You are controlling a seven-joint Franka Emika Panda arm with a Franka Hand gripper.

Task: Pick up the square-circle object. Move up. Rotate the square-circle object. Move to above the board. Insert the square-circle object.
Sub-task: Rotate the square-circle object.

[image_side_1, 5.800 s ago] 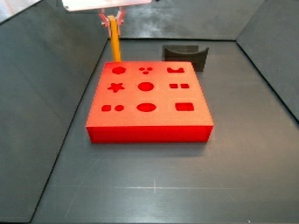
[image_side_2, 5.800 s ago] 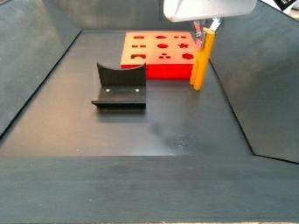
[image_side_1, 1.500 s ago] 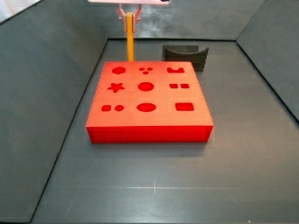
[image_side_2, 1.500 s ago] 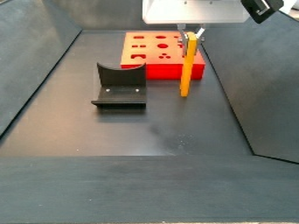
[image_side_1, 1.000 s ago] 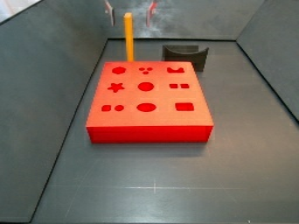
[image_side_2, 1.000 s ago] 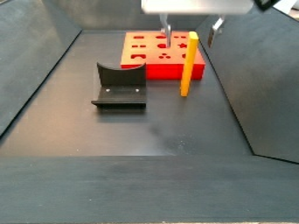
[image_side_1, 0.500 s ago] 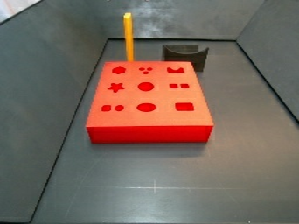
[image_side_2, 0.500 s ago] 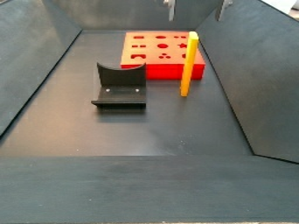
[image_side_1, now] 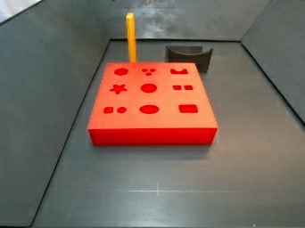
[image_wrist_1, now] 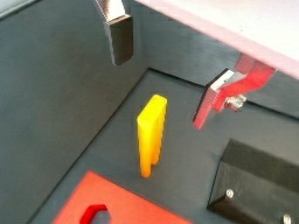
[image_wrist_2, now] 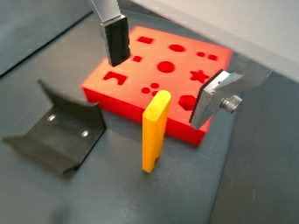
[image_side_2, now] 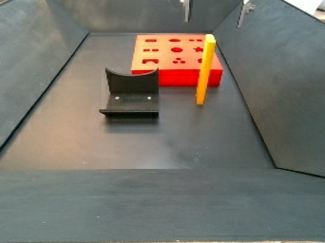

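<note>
Floor: dark grey matte floor (image_side_2: 178, 142) with sloping dark walls.
Holder: small dark grey curved holder (image_side_2: 129, 93) with a smooth scooped back, nearer the camera than the red block in this side view, apart from it.
Board: large flat red rectangular block (image_side_1: 152, 102); star, round, square and oval holes in its top, all empty.
Peg: long narrow yellow-orange peg (image_side_2: 203, 68), upright, square-sided, standing just beside the block's edge; its foot is hidden in one side view, in sight in the other.
Gripper: gripper (image_wrist_2: 163, 68) above the peg, silver plate fingers (image_wrist_2: 114, 35) spread wide, nothing between them, clear of the peg.
</note>
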